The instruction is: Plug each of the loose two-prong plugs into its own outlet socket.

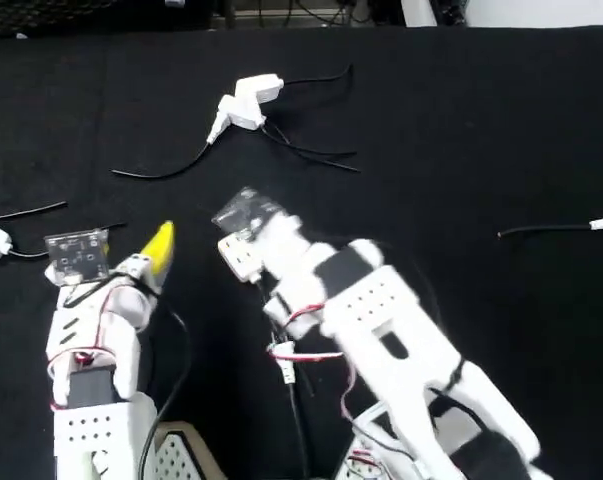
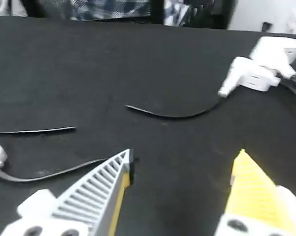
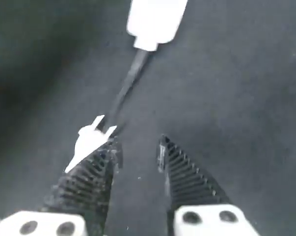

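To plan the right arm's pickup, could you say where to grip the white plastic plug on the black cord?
Likely the white plastic plug body, across its long sides, from the cord end: the open right claw faces it along the thin black cord.

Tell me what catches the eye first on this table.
The left gripper, open with one yellow finger, stands out over the black table near its left side. At the table's far middle lie white plug pieces with black cords. The right gripper, open, hangs just short of another white plug.
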{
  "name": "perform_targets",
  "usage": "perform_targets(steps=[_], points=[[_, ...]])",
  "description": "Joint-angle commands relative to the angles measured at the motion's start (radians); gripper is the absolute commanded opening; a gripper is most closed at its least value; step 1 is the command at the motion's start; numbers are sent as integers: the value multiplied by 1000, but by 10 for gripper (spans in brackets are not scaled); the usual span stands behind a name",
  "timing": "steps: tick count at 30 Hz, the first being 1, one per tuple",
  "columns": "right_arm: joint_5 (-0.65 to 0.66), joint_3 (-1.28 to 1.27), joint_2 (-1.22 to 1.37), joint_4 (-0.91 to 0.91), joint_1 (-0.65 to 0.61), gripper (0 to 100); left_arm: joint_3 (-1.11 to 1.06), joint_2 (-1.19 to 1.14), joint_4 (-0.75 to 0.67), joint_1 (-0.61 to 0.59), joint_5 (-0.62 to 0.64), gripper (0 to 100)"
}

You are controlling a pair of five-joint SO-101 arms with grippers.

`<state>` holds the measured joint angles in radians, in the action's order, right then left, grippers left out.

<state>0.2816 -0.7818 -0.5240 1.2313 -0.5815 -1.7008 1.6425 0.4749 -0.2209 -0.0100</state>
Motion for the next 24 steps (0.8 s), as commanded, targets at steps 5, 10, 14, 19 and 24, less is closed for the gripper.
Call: perform_targets(steps=[5,10,14,19,24], points=[[-91,-137,-24,-267,410,116,31,6,209,268,-163,329],[-150,-197,81,-410,531,116,74,2,318,361,-199,329],[-158,-162,240,-512,589,116,113,-5,388,409,-198,329],[-181,-30,380,-422,600,116,315,-6,589,446,-408,330],[-175,-13,400,-411,601,116,429,-133,655,444,-686,330]])
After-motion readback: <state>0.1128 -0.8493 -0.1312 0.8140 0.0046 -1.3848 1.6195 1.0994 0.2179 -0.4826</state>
